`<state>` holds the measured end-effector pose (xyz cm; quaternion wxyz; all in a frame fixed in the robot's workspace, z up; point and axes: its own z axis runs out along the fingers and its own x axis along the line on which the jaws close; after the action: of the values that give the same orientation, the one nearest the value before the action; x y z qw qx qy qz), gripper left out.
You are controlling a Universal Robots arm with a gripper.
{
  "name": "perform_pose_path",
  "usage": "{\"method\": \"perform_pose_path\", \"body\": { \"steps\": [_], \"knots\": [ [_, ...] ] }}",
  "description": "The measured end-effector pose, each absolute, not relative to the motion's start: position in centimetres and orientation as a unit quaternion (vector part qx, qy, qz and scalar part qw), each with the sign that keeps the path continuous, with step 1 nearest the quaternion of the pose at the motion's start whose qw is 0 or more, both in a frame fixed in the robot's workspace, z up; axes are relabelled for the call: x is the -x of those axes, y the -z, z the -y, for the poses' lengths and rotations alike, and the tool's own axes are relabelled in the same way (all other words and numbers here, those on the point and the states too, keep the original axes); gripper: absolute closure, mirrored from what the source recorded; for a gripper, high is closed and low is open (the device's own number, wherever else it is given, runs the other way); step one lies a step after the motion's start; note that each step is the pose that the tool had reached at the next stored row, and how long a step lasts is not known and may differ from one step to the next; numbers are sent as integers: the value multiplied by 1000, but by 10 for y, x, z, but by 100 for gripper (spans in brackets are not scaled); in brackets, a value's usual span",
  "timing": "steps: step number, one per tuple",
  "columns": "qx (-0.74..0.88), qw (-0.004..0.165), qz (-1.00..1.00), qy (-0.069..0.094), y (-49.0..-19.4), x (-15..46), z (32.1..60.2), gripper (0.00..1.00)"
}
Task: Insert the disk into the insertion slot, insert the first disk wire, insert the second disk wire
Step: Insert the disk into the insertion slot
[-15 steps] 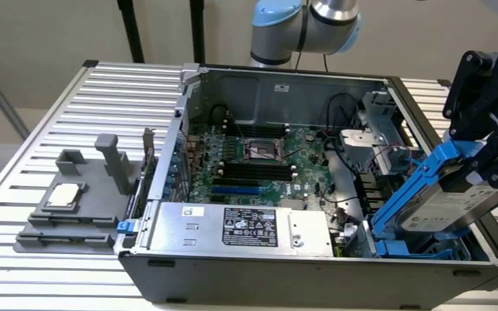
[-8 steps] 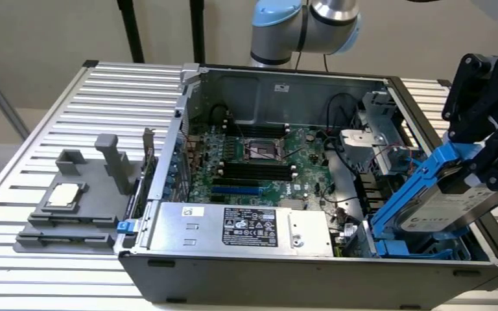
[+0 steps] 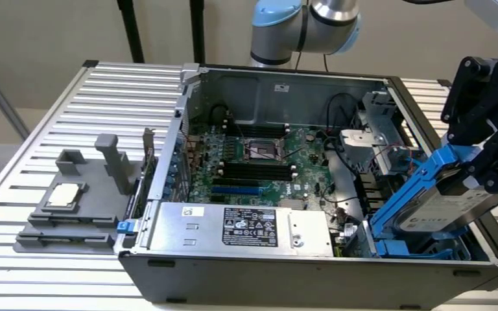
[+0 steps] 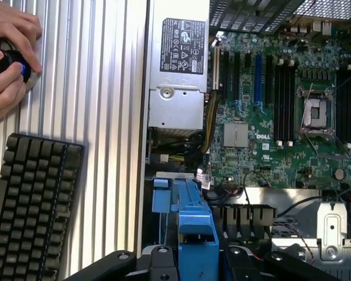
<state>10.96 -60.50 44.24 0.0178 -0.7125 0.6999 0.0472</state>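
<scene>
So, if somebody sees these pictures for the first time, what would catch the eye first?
Probably the blue-framed disk, held tilted by the gripper at the exterior view's right end of the open case. Next come the green motherboard in the middle of the case and the grey power supply along its near wall. In the wrist view, a person's hands are near a black keyboard.

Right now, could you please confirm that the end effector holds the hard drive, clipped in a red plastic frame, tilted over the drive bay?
Not quite: the frame is bright blue, not red. The exterior view shows the end effector holding the hard drive, clipped in a blue plastic frame, tilted over the drive bay.
</scene>
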Motion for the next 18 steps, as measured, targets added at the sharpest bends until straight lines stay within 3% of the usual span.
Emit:
{"method": "perform_pose_path", "body": {
  "steps": [18],
  "knots": [
    [712,25,-699,-54,-435,-111,607,67]
  ]
}}
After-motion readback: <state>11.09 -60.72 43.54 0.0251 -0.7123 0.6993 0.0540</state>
